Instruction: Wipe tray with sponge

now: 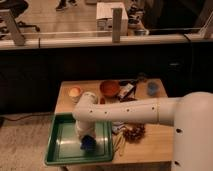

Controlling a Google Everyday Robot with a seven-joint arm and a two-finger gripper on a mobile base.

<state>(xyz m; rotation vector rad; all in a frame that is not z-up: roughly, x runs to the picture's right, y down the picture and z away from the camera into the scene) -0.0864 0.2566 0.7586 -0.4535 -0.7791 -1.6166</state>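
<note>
The green tray [60, 146] lies at the lower left of the frame, on the front left part of a wooden table [152, 146], with its near edge close to the table's front edge. The robot's white arm [131, 109] reaches in from the lower right, crosses the middle of the table and bends down over the tray. The gripper [85, 140] hangs at its end, low over the right half of the tray's glossy bottom. Its jaws are closed on the sponge [88, 145], a small dark-blue block that shows just below the wrist and meets the tray floor a little right of its middle. Most of the jaws are hidden by the wrist and the sponge, so how far apart they stand cannot be made out. Behind the arm, toward the table's far edge, stands an orange bowl [109, 88], with a small pale cup [75, 92] to its left and some dark items [128, 90] that are too blurred to name to its right. A light-blue cup [152, 88] stands near the far right corner. A brown clump [134, 133] lies on the table just right of the tray, below the arm.
</note>
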